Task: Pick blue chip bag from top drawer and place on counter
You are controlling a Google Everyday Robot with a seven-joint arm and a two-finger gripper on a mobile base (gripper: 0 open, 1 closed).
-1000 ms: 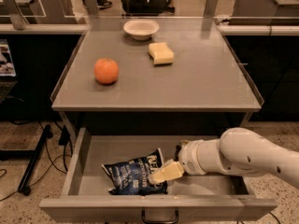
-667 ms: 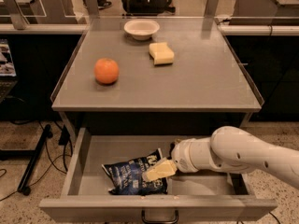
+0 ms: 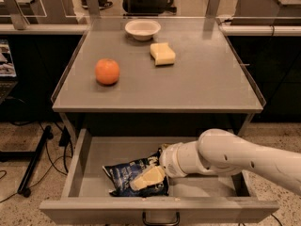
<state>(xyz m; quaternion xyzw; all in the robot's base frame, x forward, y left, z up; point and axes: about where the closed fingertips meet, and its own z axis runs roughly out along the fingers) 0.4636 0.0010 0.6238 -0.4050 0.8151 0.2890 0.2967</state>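
Reaching into the open drawer [image 3: 89, 154] from the right, the gripper [image 3: 147, 178] lies on the lower right part of the blue chip bag [image 3: 123, 175], touching its crinkled face. It is open, not clamped on the bag. The white arm [image 3: 235, 159] behind it crosses the right half of the drawer, below the front edge of the table [image 3: 202, 86].

The step in hand looks like the grasp itself. To do it well, the gripper should take a firm fold of the bag rather than only press on it, since the foil is likely slick and gives under load. The bag should then come up and out toward the front before rising further, because the table's front edge overhangs the back of the drawer. A loose hold could let the bag slip back in.

The drawer holds the bag, lying flat near the front and slightly left of centre. I see nothing else in it, though the arm hides part of the right side.

On the table, a white bowl [image 3: 142, 29] sits at the back edge and looks empty. A yellow sponge [image 3: 162, 53] lies just in front of it, and an orange [image 3: 107, 71] sits toward the left edge. The stretch toward the front right corner would suit the bag.
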